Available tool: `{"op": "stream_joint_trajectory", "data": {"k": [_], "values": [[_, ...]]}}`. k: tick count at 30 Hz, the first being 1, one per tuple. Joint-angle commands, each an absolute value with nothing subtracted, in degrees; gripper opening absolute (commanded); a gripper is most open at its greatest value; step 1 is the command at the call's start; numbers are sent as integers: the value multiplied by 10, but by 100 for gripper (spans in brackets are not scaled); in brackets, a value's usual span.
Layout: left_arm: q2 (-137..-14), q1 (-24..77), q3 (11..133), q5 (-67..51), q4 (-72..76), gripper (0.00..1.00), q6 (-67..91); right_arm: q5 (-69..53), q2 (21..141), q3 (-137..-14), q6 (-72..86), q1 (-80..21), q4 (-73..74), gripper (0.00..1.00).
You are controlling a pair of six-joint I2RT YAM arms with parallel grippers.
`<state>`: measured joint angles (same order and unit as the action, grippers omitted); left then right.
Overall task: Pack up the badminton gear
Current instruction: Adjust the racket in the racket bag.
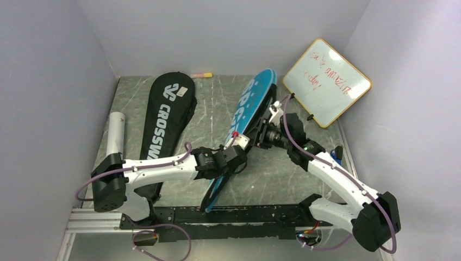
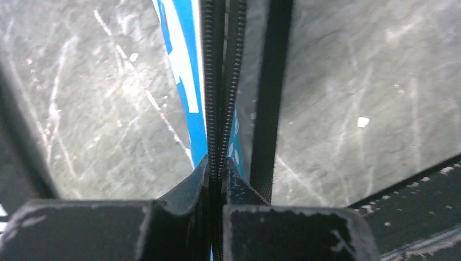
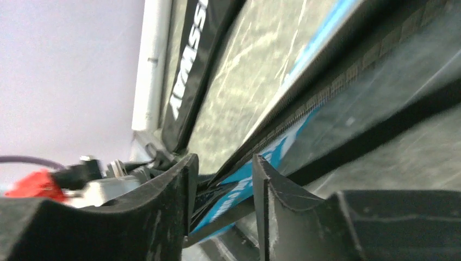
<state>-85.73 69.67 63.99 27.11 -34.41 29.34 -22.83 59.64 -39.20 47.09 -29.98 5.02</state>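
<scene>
Blue racket-shaped fabric bag point(image 1: 255, 100), white lettering, stands on edge at centre. Left gripper point(image 2: 216, 179) clamped on its black zipper edge point(image 2: 220, 109). Right gripper point(image 3: 223, 174) at 1 o'clock straddles the same edge; not gripping.

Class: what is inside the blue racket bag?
Of the blue bag only the outside shows, its zipper edge pinched in the left gripper; the fabric covers whatever is inside, so no racket can be confirmed.

Open tabletop point(image 1: 217, 111) lane between black bag point(image 1: 168, 117) and tilted blue bag point(image 1: 253, 100); whiteboard point(image 1: 326, 81) across far-right corner.
</scene>
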Motion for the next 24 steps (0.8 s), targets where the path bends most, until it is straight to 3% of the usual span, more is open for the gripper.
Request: {"op": "stream_joint_trajectory", "data": {"k": [1, 7, 16, 24], "values": [[-816, 693, 660, 323, -402, 5, 273, -128, 599, -508, 370, -272, 128, 47], [-771, 693, 633, 322, -432, 5, 251, -53, 638, -568, 320, -188, 190, 42], [-761, 693, 612, 311, -451, 5, 241, 51, 620, -498, 329, -108, 169, 37], [-730, 693, 593, 281, -436, 5, 243, -25, 639, -472, 356, -24, 126, 32]]}}
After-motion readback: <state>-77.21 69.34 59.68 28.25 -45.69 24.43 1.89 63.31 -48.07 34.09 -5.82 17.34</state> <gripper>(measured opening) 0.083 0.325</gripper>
